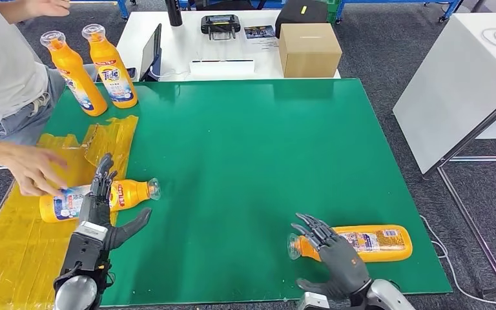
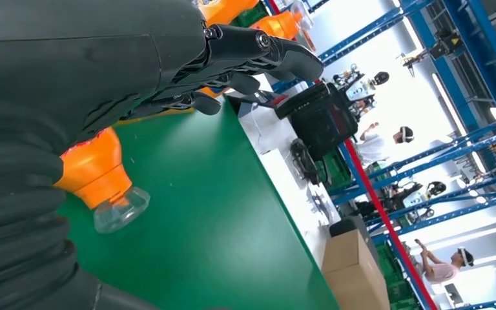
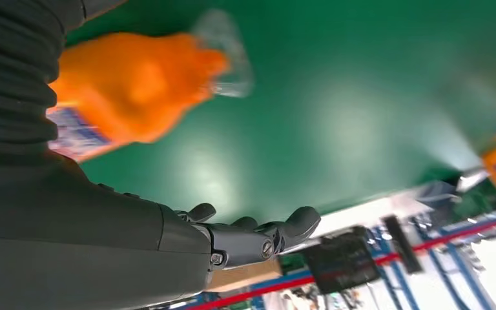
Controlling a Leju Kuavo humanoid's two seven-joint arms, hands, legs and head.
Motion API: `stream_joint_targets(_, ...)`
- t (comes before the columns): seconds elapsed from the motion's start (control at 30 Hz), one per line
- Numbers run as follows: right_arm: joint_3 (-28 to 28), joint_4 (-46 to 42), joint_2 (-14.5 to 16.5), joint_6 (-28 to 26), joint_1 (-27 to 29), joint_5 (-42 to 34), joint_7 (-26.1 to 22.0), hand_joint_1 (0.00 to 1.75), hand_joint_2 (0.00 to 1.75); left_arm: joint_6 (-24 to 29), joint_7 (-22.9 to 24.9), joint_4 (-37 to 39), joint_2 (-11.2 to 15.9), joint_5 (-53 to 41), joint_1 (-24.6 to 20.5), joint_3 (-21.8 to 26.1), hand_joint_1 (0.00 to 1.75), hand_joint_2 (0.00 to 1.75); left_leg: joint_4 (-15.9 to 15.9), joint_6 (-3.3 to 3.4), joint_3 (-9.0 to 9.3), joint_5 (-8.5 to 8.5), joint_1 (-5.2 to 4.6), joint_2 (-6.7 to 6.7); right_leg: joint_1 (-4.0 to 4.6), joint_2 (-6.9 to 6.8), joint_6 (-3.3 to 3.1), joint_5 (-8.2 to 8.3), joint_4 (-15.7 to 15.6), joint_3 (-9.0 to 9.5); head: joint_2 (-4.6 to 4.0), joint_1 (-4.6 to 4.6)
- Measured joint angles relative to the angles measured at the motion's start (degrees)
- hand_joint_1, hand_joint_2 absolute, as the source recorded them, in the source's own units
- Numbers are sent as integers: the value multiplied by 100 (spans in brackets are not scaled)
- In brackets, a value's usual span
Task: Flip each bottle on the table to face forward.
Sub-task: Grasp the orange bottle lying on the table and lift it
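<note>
Head view shows both hands, left hand point(image 1: 97, 197) and right hand point(image 1: 332, 252), spread wide over lying bottles, near-left bottle point(image 1: 129, 194) and near-right bottle point(image 1: 368, 242), grasping neither; right hand must close, then turn its bottle.

"Tide" logo readable on label of upright orange bottle point(image 1: 111, 66) at table's far left corner, right-hand one of the pair. Second upright bottle point(image 1: 74, 74) beside it: label turned, print not readable. Lying bottle point(image 1: 97, 199) near left edge: red vertical lettering on orange body by neck, too small to read; blue-white label partly covered. Lying bottle point(image 1: 355, 243) near right front edge: label with fine print, illegible. Leaflet point(image 1: 259, 31) on white desk behind: print too small to read.
</note>
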Motion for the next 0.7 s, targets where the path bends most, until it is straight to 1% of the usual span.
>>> stream_joint_targets(0.07, -117, -36, -132, -19, 90, 94, 131, 0, 175, -16, -3, 27, -17, 0, -3, 1, 0, 175, 0, 0, 1, 0, 1, 1, 1, 1, 0, 0, 0, 0, 0, 1)
stream_joint_targets(0.13, -243, -54, -205, -86, 175, 334, 374, 0, 175, -33, 3, 39, -35, 0, 7, 3, 0, 175, 0, 0, 2, 0, 1, 1, 3, 1, 0, 0, 0, 1, 0, 1)
stream_joint_targets(0.23, -466, -56, -228, -271, 260, 829, 778, 0, 175, -60, 31, 42, -62, -9, 46, 15, 0, 175, -1, 0, 2, 0, 2, 1, 3, 1, 0, 0, 1, 1, 0, -1)
stream_joint_targets(0.33, -630, -55, -224, -370, 287, 1104, 965, 0, 175, -66, 52, 42, -93, -30, 65, 36, 0, 175, -1, 0, 2, 0, 2, 1, 3, 1, 0, 0, 1, 1, 0, 0)
stream_joint_targets(0.57, -996, 57, -97, -516, 246, 2028, 1475, 0, 175, -120, 110, 36, -156, -63, 94, 78, 0, 175, -1, 0, 1, 0, 1, 1, 2, 1, 0, 0, 0, 3, 0, 0)
stream_joint_targets(0.7, -1286, 252, 47, -527, 161, 2357, 1581, 0, 175, -132, 139, 27, -194, -68, 120, 81, 0, 175, -1, 0, 2, 1, 1, 1, 2, 0, 0, 0, 1, 3, 0, -1)
